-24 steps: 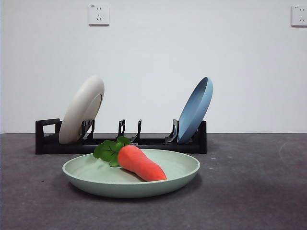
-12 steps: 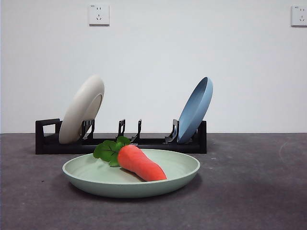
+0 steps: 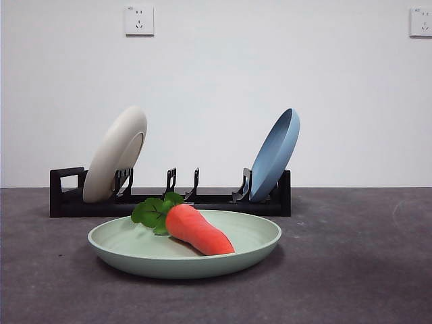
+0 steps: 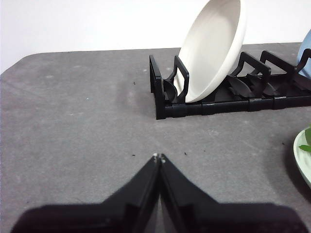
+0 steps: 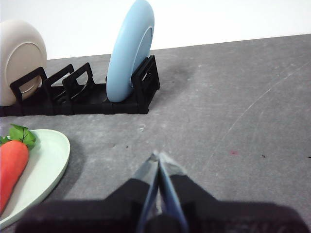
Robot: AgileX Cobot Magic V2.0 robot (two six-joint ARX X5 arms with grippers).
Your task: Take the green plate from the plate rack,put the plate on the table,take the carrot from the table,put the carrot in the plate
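Observation:
The green plate [image 3: 128,251] lies flat on the dark grey table [image 3: 351,270] in front of the black plate rack [image 3: 67,199]. The orange carrot [image 3: 197,231] lies in the plate, its green leaves toward the rack. The plate's rim also shows in the right wrist view [image 5: 46,170] with the carrot [image 5: 10,170], and in the left wrist view [image 4: 302,158]. My left gripper [image 4: 158,156] is shut and empty over bare table, away from the rack. My right gripper [image 5: 158,155] is shut and empty beside the plate. Neither arm shows in the front view.
A cream-white plate [image 3: 116,154] leans in the rack's left end and a blue plate [image 3: 275,154] in its right end. The rack's middle slots [image 3: 182,182] hold nothing. A white wall with two sockets stands behind.

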